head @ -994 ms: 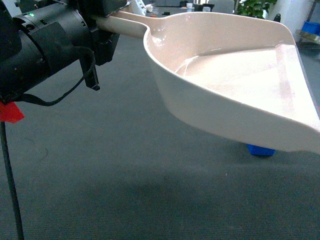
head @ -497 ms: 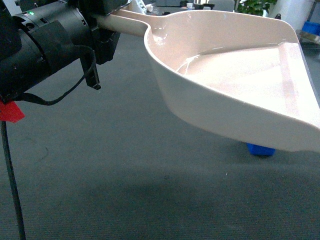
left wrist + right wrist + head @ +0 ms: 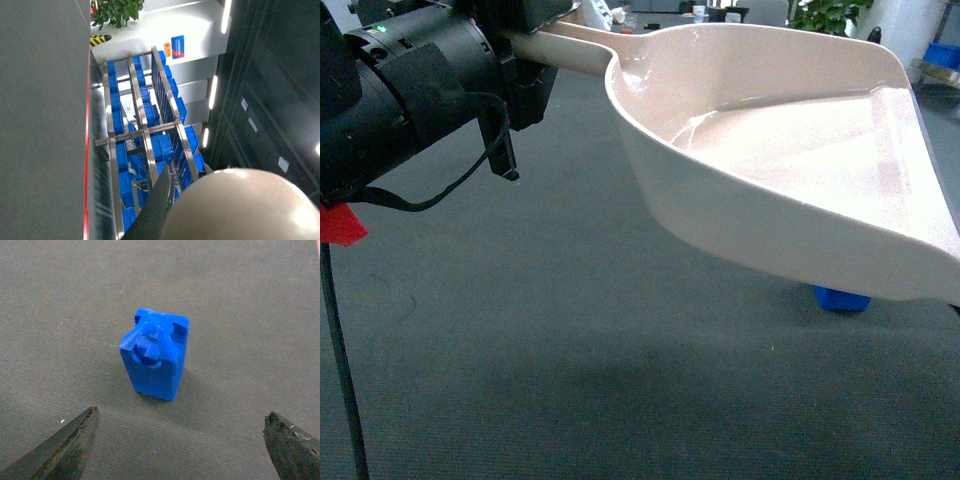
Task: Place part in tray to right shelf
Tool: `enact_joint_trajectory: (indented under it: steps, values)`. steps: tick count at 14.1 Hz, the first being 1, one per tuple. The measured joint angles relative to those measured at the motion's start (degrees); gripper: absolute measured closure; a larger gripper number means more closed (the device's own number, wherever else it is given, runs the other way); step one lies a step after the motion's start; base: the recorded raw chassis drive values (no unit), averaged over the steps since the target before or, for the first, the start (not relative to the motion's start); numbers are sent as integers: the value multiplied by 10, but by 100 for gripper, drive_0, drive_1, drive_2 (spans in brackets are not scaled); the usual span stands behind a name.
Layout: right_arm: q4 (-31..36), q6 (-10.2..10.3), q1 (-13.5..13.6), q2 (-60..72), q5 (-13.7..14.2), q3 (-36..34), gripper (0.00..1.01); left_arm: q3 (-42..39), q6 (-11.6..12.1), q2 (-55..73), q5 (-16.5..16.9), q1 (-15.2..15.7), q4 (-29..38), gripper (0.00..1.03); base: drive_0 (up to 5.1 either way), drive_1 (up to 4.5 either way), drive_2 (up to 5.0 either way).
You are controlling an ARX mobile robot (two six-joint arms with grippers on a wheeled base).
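The tray [image 3: 790,150], a big cream scoop, hangs tilted in the air across the head view. My left gripper [image 3: 525,55] is shut on its long handle [image 3: 570,45] at the upper left. In the left wrist view one black finger [image 3: 157,207] lies against the rounded handle end [image 3: 240,205]. The part [image 3: 156,355], a small bright blue jerrycan block, stands upright on the grey mat. Just a corner of the part [image 3: 840,299] peeks out under the tray's front edge. My right gripper [image 3: 181,414] hovers open just short of the part, one fingertip to each side.
Metal shelves with blue bins [image 3: 150,145] fill the left wrist view. A potted plant [image 3: 830,15] and blue bins [image 3: 945,55] stand at the far back right. A thin black pole [image 3: 340,350] with a red tag [image 3: 340,222] runs down the left edge.
The tray has swayed a little in my left gripper's hold, its front edge shifting slightly. The part has stayed in place.
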Motion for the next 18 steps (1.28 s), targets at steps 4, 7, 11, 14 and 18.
enact_joint_trajectory:
  steps: [4,7,11,14,18]
  values:
    - [-4,-4,31,115,-2,114,3,0,0,0,0,0,0,91,0,0,0]
    - [-8,2,51,192,0,182,3,0,15,0,-11,1,-2,91,0,0,0]
    - [7,17,65,238,30,215,31,0,39,0,-19,6,-5,91,0,0,0]
    - [21,30,47,193,31,162,55,0,29,0,-6,2,-4,91,0,0,0]
    - [-44,33,-42,-18,16,52,55,0,10,0,-1,0,0,91,0,0,0]
